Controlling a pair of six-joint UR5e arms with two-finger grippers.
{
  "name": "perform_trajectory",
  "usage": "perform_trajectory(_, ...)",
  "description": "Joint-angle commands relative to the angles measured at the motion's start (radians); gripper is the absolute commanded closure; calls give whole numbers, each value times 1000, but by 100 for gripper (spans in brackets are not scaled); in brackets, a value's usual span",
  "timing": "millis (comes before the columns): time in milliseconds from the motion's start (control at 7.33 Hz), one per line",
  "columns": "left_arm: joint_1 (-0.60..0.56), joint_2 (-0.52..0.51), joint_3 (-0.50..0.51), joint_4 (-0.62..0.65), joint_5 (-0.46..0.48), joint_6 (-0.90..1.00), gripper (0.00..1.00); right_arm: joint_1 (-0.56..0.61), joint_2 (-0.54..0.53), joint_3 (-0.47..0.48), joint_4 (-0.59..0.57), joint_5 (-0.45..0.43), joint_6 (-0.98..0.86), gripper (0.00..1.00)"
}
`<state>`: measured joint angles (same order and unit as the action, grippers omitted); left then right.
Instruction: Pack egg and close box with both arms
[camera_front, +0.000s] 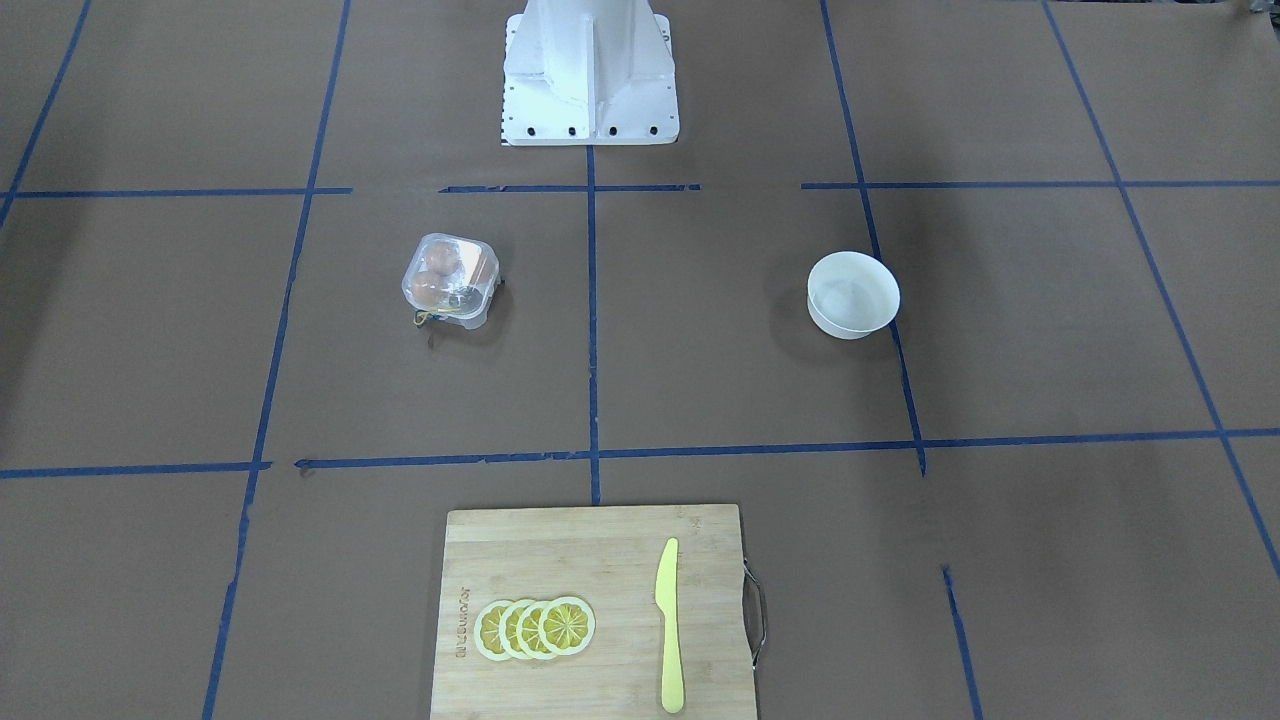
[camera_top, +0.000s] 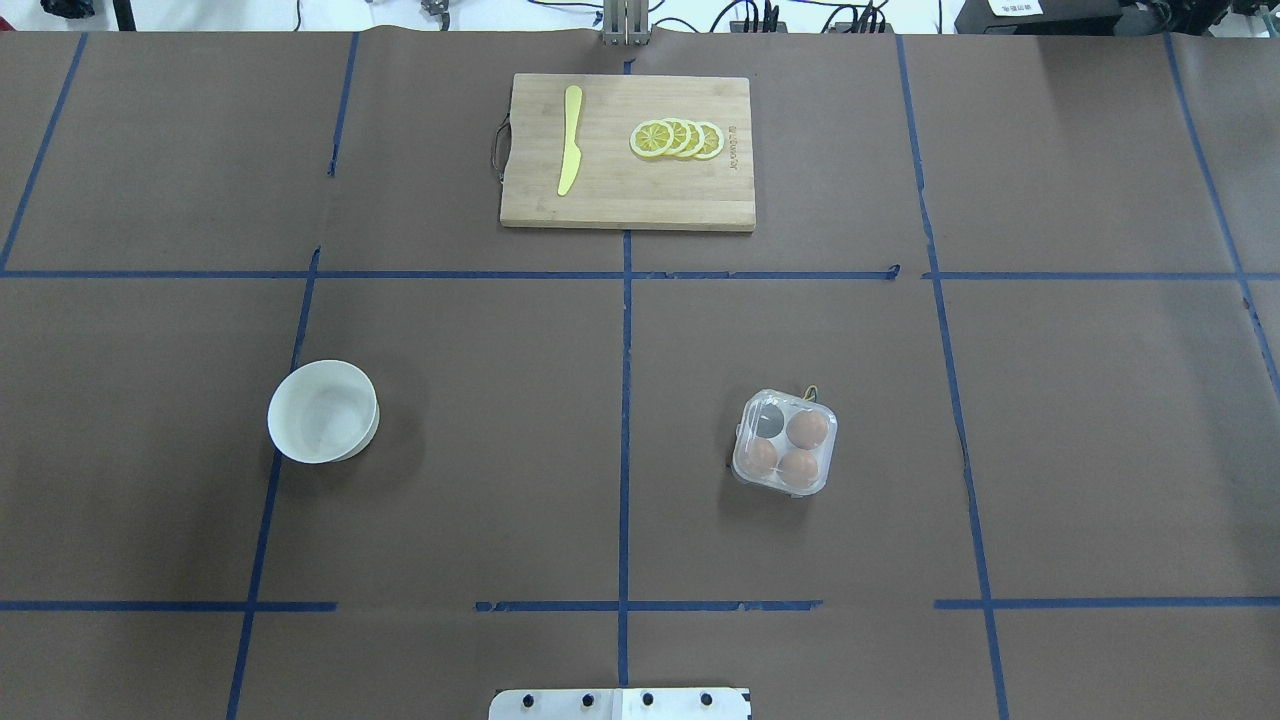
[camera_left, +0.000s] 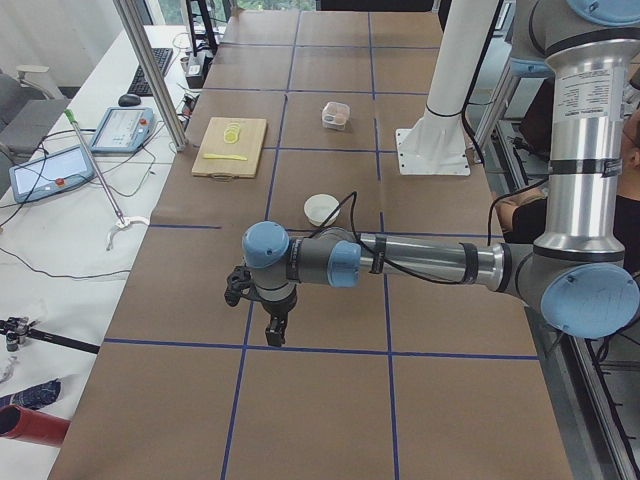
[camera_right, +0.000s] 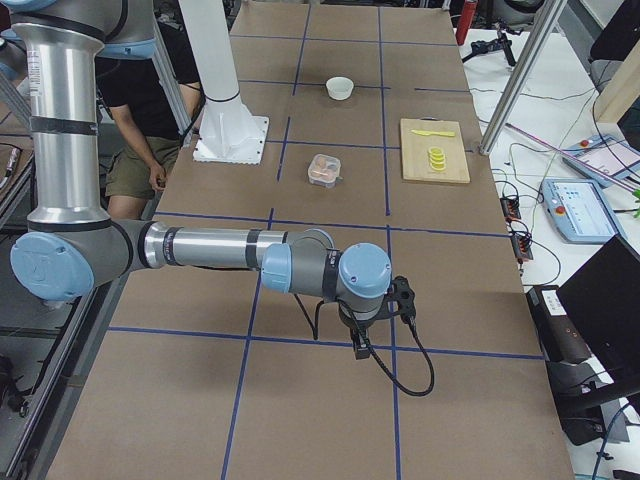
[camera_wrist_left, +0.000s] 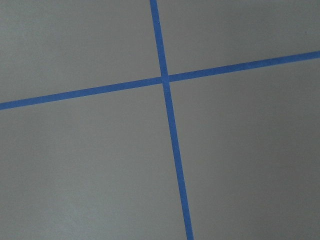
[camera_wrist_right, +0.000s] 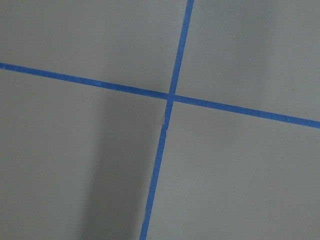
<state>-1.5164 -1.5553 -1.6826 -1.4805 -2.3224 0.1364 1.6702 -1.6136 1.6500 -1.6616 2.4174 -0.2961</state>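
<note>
Overhead exterior showed the box right of centre with three eggs cupped and one cup bare. The lid looked down, though clear plastic made that hard to call, so packing seemed done, closing perhaps too. Both claws hung over bare table, well apart from it: left claw out left beyond the bowl, right claw out right. Whether either was clenched or released, I couldn't tell.
</note>
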Motion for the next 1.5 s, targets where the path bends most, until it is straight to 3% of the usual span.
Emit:
perform_trajectory(0, -1, 0, 3, 2, 0, 2, 0, 0, -34, 51, 0, -3, 0, 0)
perform_trajectory(545, -4, 6, -8, 2, -3, -3, 0, -6, -43, 44, 0, -12, 3, 0)
perform_trajectory(682, -14, 0, 3, 3, -2, -3, 0, -18, -46, 81, -3, -9, 9, 0)
perform_trajectory(955, -16, 7, 6, 3, -14, -8, 0, -128, -46, 106, -9, -50, 21, 0)
perform_trajectory(1364, -14, -5, 20, -1, -17, -21, 0, -148, -54, 126, -9, -63, 18, 0)
